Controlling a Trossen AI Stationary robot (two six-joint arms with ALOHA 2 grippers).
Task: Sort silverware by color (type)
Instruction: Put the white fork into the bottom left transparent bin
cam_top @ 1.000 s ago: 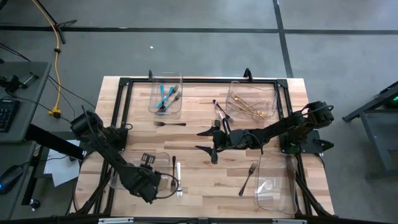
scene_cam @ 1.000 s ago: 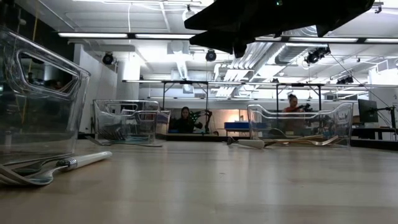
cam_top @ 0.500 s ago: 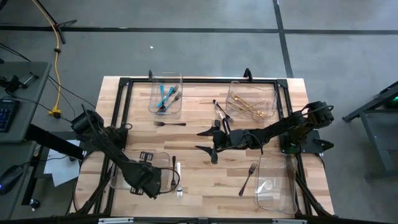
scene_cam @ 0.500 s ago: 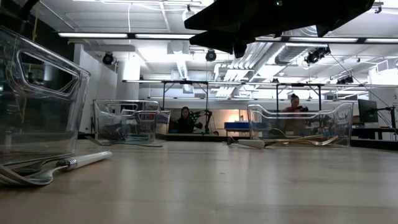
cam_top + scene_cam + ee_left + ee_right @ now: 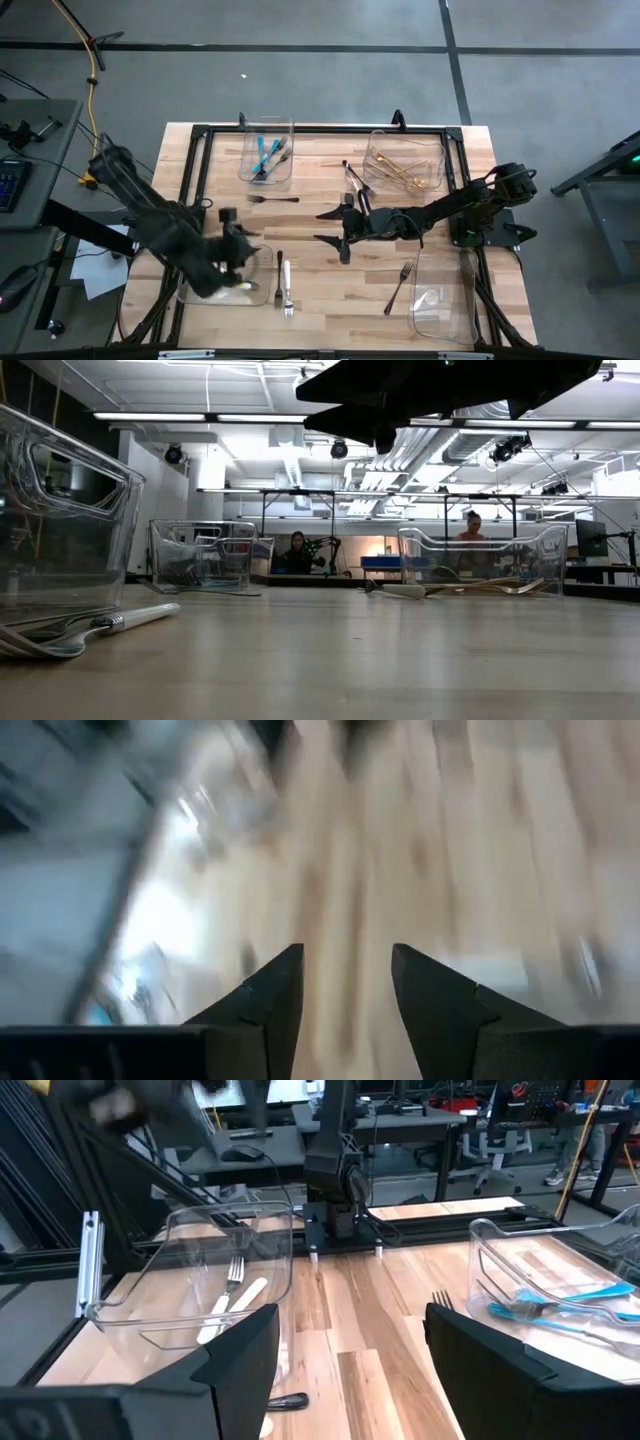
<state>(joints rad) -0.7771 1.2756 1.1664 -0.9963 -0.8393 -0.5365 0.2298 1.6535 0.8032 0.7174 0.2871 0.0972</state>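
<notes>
While the teal-handled forks (image 5: pixel 266 152) lie in one far bin (image 5: pixel 267 150) and the gold pieces (image 5: pixel 405 170) in the other (image 5: pixel 404 160), we see a white-handled utensil (image 5: pixel 287 283) and dark forks (image 5: pixel 401 283) loose on the counter (image 5: pixel 330 290). Our left gripper (image 5: pixel 238 250), fingers parted and empty, hangs over the near-left bin (image 5: pixel 225 290). Our right gripper (image 5: pixel 335 226) waits mid-counter, wide open, holding nothing.

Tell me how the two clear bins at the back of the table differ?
The back left bin holds teal-handled utensils, while the back right bin holds gold ones. The left bin looks narrower and the right one wider. Both are clear plastic and sit on the wooden table.
</notes>
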